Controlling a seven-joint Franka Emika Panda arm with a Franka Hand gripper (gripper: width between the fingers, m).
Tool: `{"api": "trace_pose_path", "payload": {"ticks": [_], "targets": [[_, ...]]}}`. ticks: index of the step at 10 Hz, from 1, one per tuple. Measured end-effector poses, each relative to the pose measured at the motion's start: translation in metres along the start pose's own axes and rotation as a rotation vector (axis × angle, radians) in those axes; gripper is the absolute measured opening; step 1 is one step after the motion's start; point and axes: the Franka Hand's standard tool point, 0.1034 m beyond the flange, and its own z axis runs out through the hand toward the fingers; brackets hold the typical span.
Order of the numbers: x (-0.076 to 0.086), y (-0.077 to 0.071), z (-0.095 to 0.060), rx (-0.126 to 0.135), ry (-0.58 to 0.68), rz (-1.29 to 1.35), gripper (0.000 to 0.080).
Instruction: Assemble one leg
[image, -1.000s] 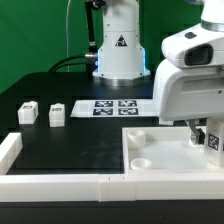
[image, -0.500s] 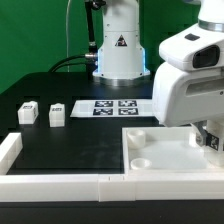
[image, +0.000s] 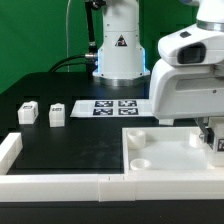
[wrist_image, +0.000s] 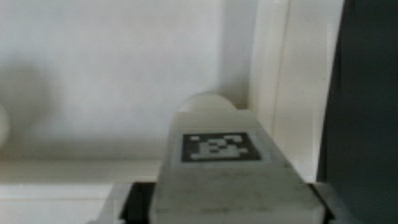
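My gripper (image: 214, 143) hangs over the right edge of the large white panel (image: 165, 152), mostly hidden behind the white arm. In the wrist view the gripper (wrist_image: 222, 205) is shut on a white leg (wrist_image: 222, 160) whose square marker faces the camera; the leg points toward the panel (wrist_image: 107, 90) near its edge. Two more legs (image: 28, 112) (image: 56, 115) stand on the black table at the exterior view's left, far from the gripper.
The marker board (image: 110, 107) lies at the middle back in front of the robot base (image: 118, 50). A long white bar (image: 60, 185) runs along the front, and another (image: 10, 150) is at the left. Round sockets (image: 142, 160) show on the panel's left side.
The gripper with the leg has barely moved at the panel's right edge. The loose legs have not moved.
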Motion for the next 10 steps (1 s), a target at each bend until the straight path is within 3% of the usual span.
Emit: {"api": "trace_pose_path", "payload": {"ticks": [6,8,10], "targets": [[0.0003,-0.0005,0.0002,-0.009,0.007,0.737,0.0291],[0.0003,-0.0004,0.0002,-0.002,0.003,0.865,0.0291],[0.0001,-0.0008,0.0004,-0.002,0.002,0.831,0.0304]]}}
